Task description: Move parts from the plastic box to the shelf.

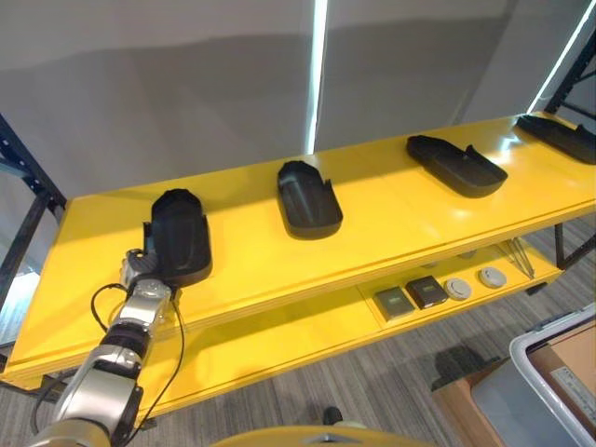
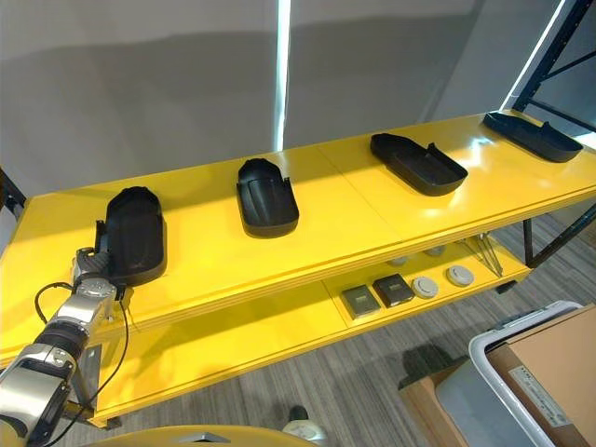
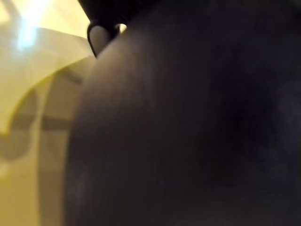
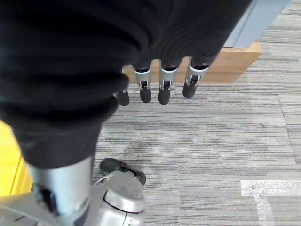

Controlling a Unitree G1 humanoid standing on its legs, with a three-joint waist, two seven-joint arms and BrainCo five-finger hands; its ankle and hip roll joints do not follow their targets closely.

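Observation:
Several black moulded parts lie in a row on the yellow shelf (image 1: 391,219). My left hand (image 1: 140,276) reaches to the shelf's left end and is shut on the near end of the leftmost part (image 1: 179,235). Up close in the left wrist view, that dark part (image 3: 188,132) sits against the palm with one fingertip (image 3: 99,38) over its edge. Other parts lie at the middle (image 1: 308,198), to the right (image 1: 455,164) and at the far right (image 1: 562,136). My right hand (image 4: 162,84) hangs open over the carpet, holding nothing. The white-rimmed plastic box (image 1: 540,368) stands at the lower right.
A lower yellow shelf board (image 1: 279,340) carries two dark square items (image 1: 410,297) and two round white ones (image 1: 474,282). Dark rack posts stand at the left (image 1: 26,233) and right (image 1: 579,65). A cardboard box (image 4: 235,59) sits on the grey carpet.

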